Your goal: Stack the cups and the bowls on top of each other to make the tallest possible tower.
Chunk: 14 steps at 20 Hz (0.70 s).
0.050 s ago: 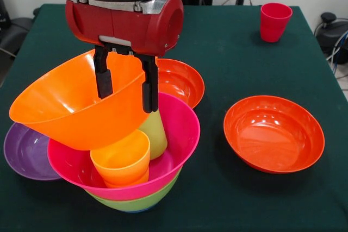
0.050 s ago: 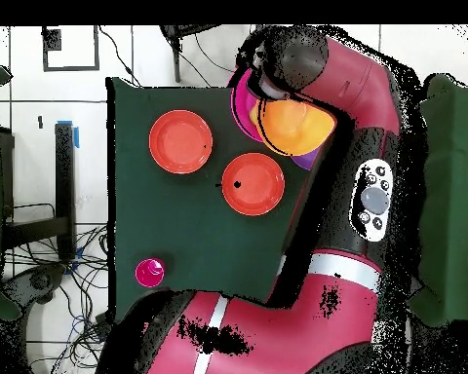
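End effector (image 1: 126,92): open around the rim of the orange bowl (image 1: 70,107), one finger inside the wall and one outside.
Orange bowl: tilted, resting on the cups, its lower side over the pile.
Tower (image 1: 136,188): directly beneath the end effector; a magenta bowl (image 1: 182,134) nested in a green bowl (image 1: 138,202).
Cups: a yellow-orange cup (image 1: 122,158) and a green cup (image 1: 155,131) sit inside the magenta bowl, just below the fingertips; a red cup (image 1: 274,21) stands far off on the table (image 1: 228,188).
Other bowls: a purple bowl (image 1: 24,153) beside the pile; one red-orange bowl (image 1: 182,81) just behind the end effector, another (image 1: 273,133) well apart from it.
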Each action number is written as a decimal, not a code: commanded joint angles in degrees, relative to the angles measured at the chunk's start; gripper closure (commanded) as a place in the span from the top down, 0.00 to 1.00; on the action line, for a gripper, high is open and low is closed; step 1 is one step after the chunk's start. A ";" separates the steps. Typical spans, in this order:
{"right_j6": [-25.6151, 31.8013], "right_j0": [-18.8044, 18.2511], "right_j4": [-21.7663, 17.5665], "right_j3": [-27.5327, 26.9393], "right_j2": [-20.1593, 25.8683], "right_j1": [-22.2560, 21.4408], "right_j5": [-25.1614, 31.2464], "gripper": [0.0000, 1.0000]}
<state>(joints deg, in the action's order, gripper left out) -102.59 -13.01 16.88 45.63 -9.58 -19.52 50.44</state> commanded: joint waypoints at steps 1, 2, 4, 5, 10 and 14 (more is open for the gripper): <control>9.43 -1.10 -5.59 8.32 7.49 1.23 -2.85 1.00; 9.39 -1.11 -5.63 8.45 7.50 1.12 -2.85 1.00; 9.30 -1.13 -5.75 8.48 7.54 1.02 -2.72 1.00; 9.18 -1.14 -5.79 8.56 7.60 1.00 -2.78 1.00; 8.37 -1.11 -5.88 8.59 8.22 1.11 -3.08 1.00; 7.01 -0.58 -5.67 9.22 8.44 0.68 -3.29 1.00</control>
<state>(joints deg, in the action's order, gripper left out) -102.59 -13.63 15.58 46.68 -8.74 -19.53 49.67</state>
